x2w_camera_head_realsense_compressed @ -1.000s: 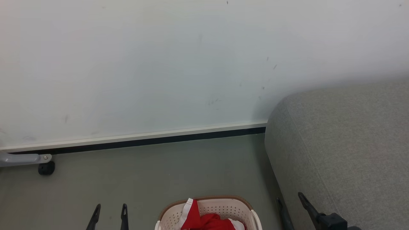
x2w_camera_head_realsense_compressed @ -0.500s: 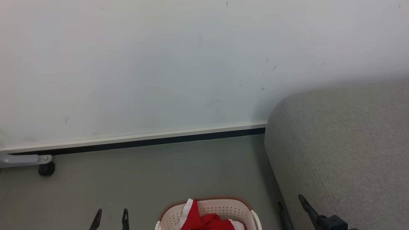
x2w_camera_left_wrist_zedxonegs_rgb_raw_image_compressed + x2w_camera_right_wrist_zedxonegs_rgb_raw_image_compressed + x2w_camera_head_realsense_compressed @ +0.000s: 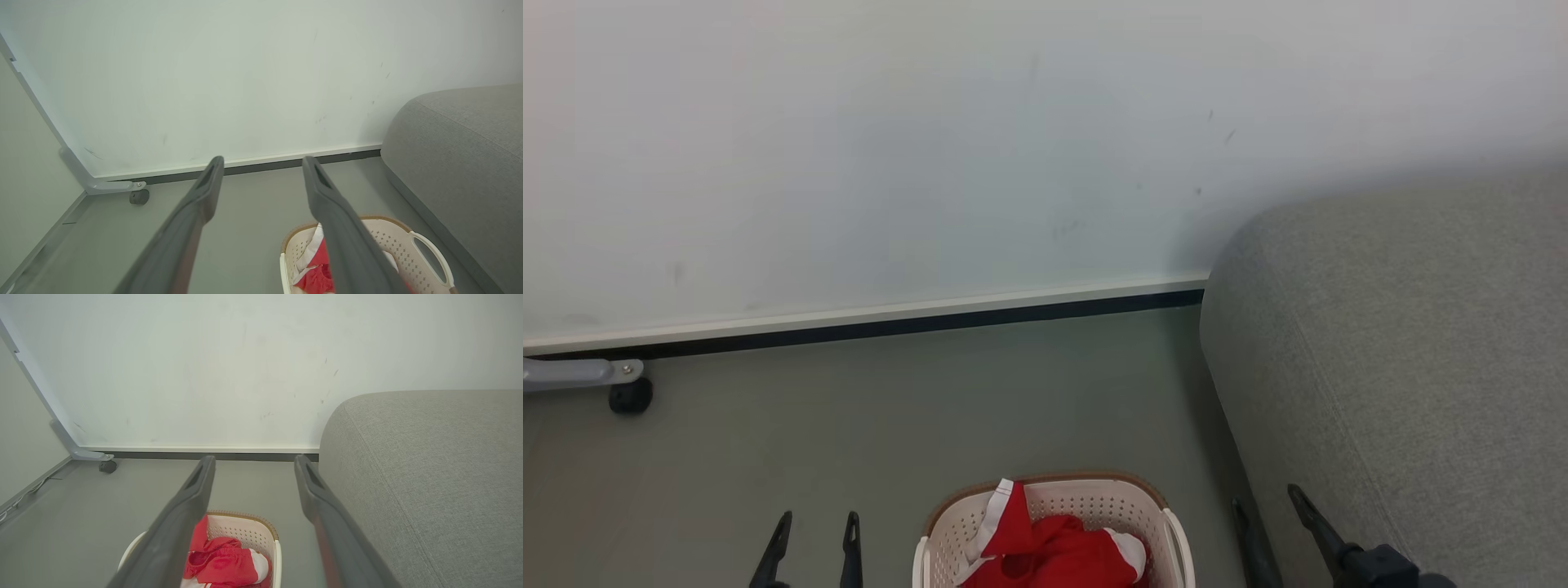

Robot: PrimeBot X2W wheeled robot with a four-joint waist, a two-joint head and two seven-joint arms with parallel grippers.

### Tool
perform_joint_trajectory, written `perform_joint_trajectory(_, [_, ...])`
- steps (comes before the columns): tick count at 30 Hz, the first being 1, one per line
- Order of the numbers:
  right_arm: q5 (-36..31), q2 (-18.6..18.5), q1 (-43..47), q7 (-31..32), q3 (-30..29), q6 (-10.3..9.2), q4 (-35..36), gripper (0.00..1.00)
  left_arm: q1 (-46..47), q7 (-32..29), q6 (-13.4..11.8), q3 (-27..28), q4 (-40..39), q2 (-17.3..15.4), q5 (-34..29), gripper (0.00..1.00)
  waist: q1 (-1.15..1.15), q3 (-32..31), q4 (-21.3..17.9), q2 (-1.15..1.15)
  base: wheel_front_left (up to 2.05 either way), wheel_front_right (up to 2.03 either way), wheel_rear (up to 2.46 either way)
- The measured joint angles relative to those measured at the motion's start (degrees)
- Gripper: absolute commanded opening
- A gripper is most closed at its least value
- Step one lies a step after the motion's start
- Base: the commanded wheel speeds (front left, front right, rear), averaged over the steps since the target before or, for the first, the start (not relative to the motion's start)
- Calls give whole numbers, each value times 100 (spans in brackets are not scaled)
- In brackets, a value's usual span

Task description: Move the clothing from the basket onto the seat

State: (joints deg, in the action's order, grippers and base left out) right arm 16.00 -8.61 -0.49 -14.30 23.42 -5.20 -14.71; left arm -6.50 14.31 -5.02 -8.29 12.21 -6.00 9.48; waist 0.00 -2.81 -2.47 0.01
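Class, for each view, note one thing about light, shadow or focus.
Head view: soft, even light, with a dim shadow on the wall beside the sofa. Left wrist view: the left gripper is blurred toward the lens. Right wrist view: the right gripper is blurred likewise, while the sofa's weave is sharp.

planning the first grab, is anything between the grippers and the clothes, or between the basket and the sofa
Nothing visible. The clothing lies uncovered in the open-topped basket, with the left gripper and right gripper both open beside it. Bare floor lies between basket and sofa.
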Motion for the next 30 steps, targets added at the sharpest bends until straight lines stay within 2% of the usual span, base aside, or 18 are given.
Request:
perform_joint_trajectory(13, [-223, -2, -83, 0, -143, -34, 542, 100, 553, 0, 107, -237, 78, 36, -142, 100, 1, 808, -99, 0, 0, 0, 0])
perform_joint_trajectory(30, [-509, -94, -315, -23, -376, -87, 1062, 100, 1783, -231, 459, -1136, 1254, 181, -658, 100, 1, 2048, -434, 0, 0, 0, 0])
